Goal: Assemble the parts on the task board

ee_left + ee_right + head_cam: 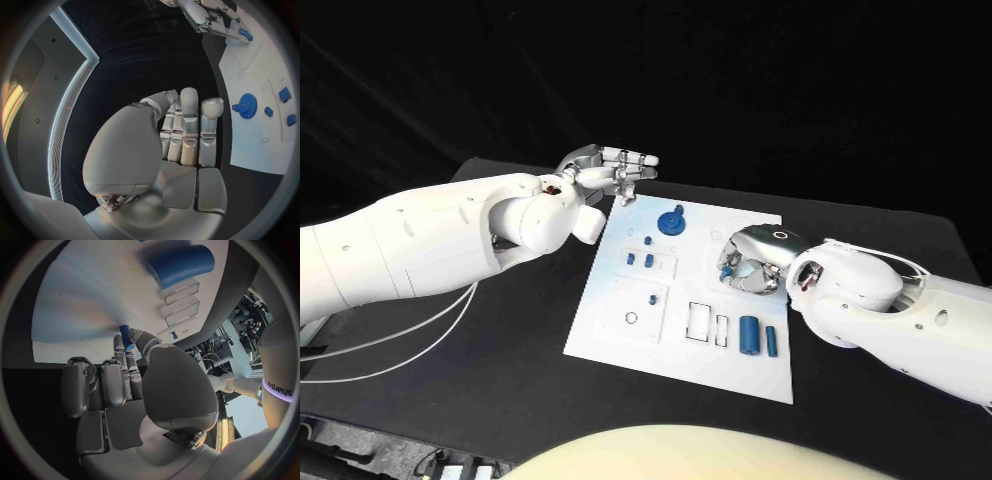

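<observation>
The white task board (625,335) lies in the middle of the table. My right hand (754,262) hovers over its right side and pinches a small blue part (125,334) between thumb and finger, well above the board's surface. The same hand (209,17) and part (245,35) appear in the left wrist view. My left hand (610,168) hangs beyond the board's far left corner, fingers straight (187,130), holding nothing. A blue gear (672,221) stands at the board's far edge. Two blue cylinders (759,335) lie near the board's front right.
Small blue pegs (640,260) stand in the board's left middle, and another (655,298) sits nearer the front. White rectangular recesses (708,325) lie beside the cylinders. Bare black table (473,380) surrounds the board.
</observation>
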